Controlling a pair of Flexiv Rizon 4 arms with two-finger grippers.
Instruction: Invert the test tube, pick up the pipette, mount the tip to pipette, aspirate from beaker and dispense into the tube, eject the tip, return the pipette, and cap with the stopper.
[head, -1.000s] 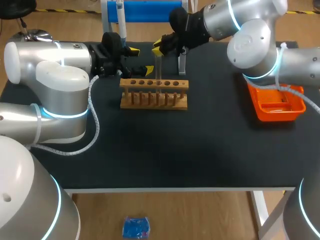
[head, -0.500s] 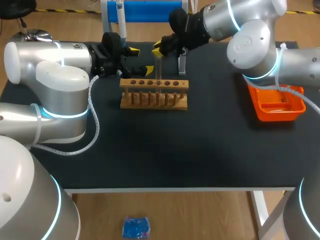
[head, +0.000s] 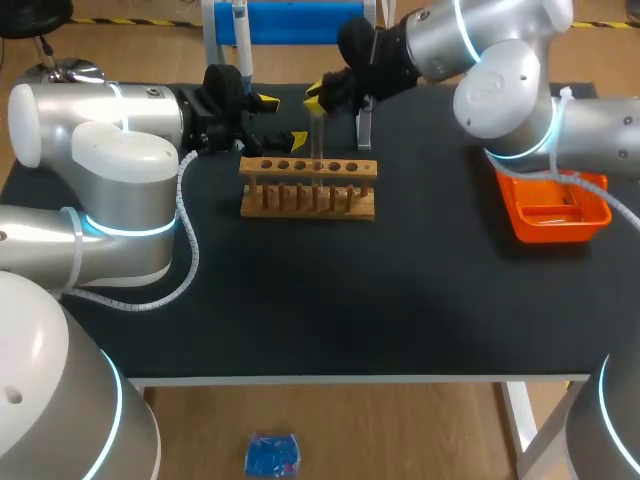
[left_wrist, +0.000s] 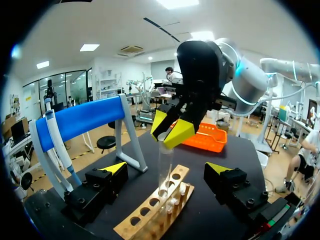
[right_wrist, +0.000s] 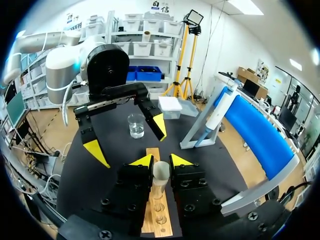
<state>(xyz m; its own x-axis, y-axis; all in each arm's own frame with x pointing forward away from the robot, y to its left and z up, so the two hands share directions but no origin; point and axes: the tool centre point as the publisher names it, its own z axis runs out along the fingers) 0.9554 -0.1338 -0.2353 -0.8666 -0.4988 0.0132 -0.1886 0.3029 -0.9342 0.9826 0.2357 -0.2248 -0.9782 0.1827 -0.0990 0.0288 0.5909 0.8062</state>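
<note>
**Test tube held upright at the rack**

The right pincer (right_wrist: 161, 161) is closed on the test tube (right_wrist: 160, 175), holding it upright with its lower end down at the wooden rack (head: 308, 188) on the desk (head: 380, 290). The left pincer (left_wrist: 167, 170) stands wide open just beside the rack, gripping nothing

the right arm comes in from the far right. its pincer (head: 318, 97) grips the top of a clear test tube (head: 317, 140), which stands upright with its lower end at the row of holes in a wooden rack (head: 310, 205). the rack sits far back on the black tabletop (head: 400, 300). the left pincer (head: 281, 121) hangs just left of the tube, yellow tips spread apart. an orange tray (head: 550, 230) sits near the right edge.
</note>
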